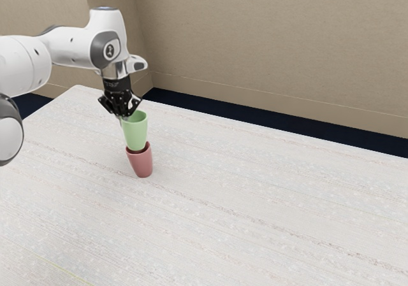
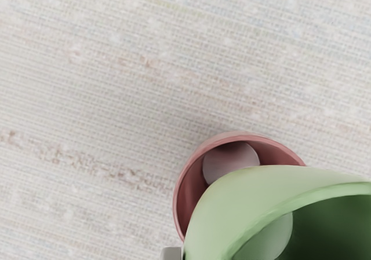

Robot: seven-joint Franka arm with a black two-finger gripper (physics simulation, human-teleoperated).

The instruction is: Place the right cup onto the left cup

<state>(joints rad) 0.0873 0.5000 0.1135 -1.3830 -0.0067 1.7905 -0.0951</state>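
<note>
On the pale bench (image 1: 255,203) stands the pink cup (image 1: 141,165); the green cup (image 1: 135,135) is upright over it, base at its mouth. The hand (image 1: 124,116) grasps the green cup's rim. Beyond rises a tan wall (image 1: 274,44).

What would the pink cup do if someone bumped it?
The pink cup would probably tip if pushed near the rim, since it narrows toward its base. Its round wall suggests it could roll once down, and its open, hollow shape hints it's fairly light.

Bright, diffuse light; faint, soft shadows.
</note>
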